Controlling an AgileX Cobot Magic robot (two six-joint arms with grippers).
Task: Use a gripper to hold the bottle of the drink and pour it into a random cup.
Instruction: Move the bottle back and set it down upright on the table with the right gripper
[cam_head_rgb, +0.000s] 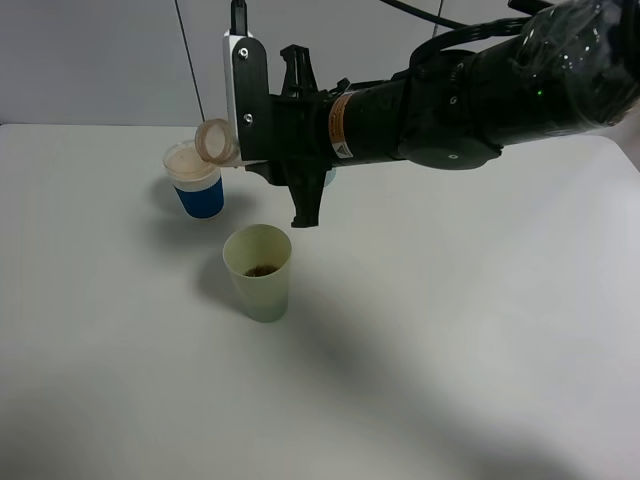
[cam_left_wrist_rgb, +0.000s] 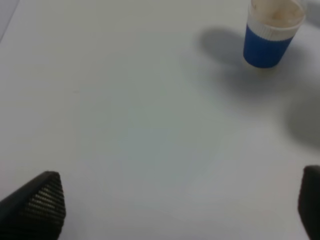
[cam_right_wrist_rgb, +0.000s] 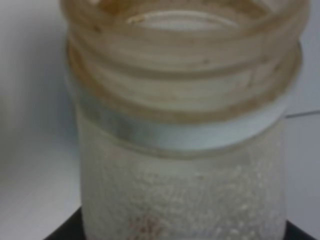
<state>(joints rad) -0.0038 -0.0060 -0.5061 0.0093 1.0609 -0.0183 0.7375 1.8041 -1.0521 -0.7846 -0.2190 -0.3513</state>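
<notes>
My right gripper (cam_head_rgb: 244, 125) reaches in from the right and is shut on the bottle of the drink (cam_head_rgb: 214, 141). The bottle lies nearly on its side in the air with its wide open mouth pointing left, above and behind the cup. In the right wrist view the bottle (cam_right_wrist_rgb: 182, 150) fills the frame, translucent with brown residue at the neck. The cup (cam_head_rgb: 259, 275), pale yellow-green, stands upright on the table below the gripper, with a little dark liquid at its bottom. In the left wrist view my left gripper (cam_left_wrist_rgb: 175, 210) hangs open over bare table, holding nothing.
A blue cup with a white rim (cam_head_rgb: 196, 181) stands just behind and left of the pale cup, under the bottle's mouth; it also shows in the left wrist view (cam_left_wrist_rgb: 270, 31). The white table (cam_head_rgb: 450, 330) spreads to the front and right.
</notes>
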